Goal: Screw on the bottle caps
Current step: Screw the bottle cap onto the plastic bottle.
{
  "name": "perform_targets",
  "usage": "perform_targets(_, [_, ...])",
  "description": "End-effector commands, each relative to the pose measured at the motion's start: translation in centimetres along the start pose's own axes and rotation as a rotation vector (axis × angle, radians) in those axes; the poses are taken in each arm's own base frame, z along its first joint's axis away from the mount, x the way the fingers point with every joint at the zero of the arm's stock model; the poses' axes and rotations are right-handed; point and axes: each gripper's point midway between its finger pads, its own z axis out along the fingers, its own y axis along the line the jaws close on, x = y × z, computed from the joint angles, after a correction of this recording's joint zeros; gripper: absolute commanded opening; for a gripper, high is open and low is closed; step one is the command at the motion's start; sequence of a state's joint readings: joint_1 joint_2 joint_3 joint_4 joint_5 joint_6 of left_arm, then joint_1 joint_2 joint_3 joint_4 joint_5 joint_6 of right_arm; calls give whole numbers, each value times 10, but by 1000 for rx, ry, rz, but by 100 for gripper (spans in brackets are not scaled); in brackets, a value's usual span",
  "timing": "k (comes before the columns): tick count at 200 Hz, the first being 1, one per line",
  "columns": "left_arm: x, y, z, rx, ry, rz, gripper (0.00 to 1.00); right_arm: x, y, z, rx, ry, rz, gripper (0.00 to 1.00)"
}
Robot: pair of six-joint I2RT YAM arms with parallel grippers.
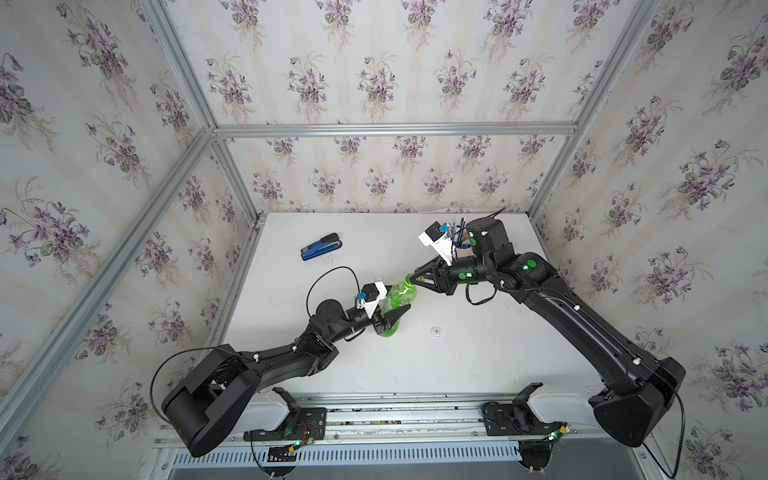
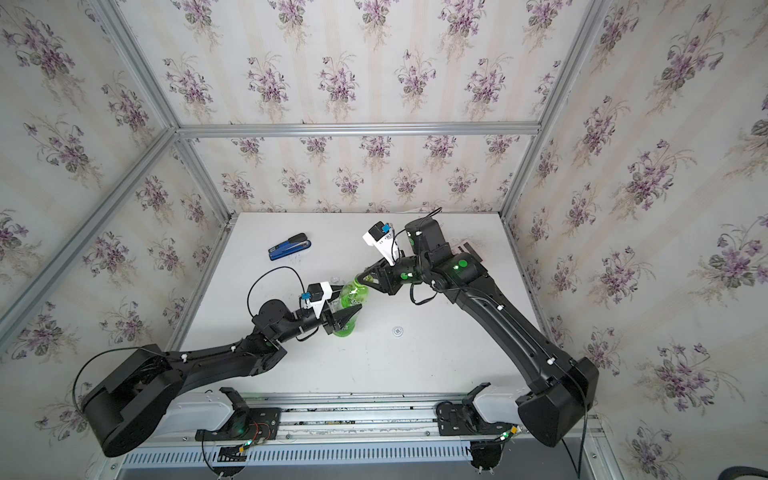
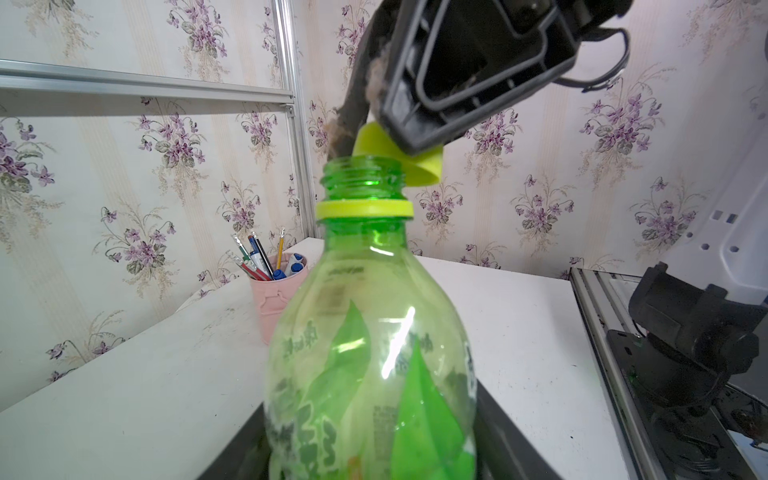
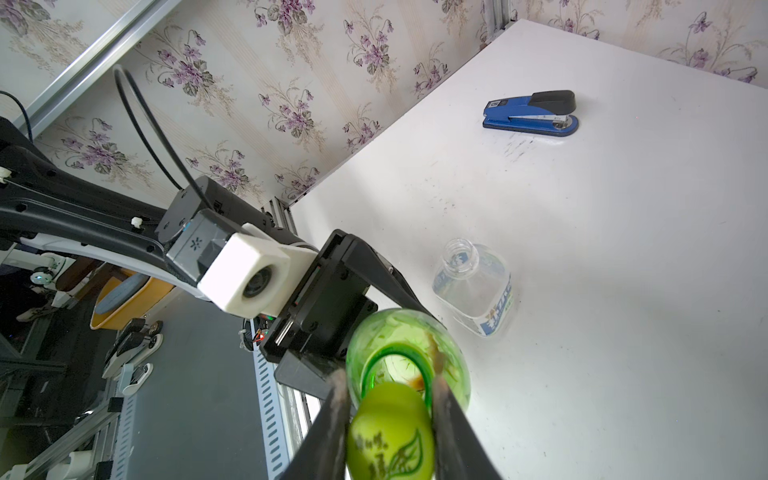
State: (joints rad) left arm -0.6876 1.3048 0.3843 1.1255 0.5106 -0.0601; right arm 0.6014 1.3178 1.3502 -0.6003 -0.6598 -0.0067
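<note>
Cap (image 3: 424,168) tilted at mouth of green bottle (image 3: 370,332)

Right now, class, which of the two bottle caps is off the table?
The yellow-green cap, tilted at the green bottle's open mouth; the white cap lies flat on the table, alone.

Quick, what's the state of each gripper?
Left gripper: shut on the green bottle.
Right gripper: shut on the yellow cap, at the bottle's mouth.

Pale wallpaper (image 1: 374,62) with purple flower sprigs fills the top and sides of the frame, edged by aluminium rails (image 1: 395,129). A white table (image 1: 457,365) sits lower centre.
</note>
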Motion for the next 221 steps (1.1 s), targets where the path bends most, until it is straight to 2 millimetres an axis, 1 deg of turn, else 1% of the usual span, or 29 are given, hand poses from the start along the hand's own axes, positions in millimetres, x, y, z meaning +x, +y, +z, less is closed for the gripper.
perform_targets(1, [-24,-9,1,55,-87,44,61,-7,-2,-1,15,-28,-19,31])
perform_targets(31, [-26,-13,1,67,-89,52,61,-11,-3,0,21,-41,-29,31])
perform_targets(82, [-24,-11,-1,50,-86,60,61,-2,-7,3,29,-2,-6,31])
perform_targets(193, [-26,-17,0,83,-93,75,61,4,-9,6,28,40,23,31])
perform_targets(221, [-26,-15,0,68,-93,72,61,6,-10,6,31,50,13,31])
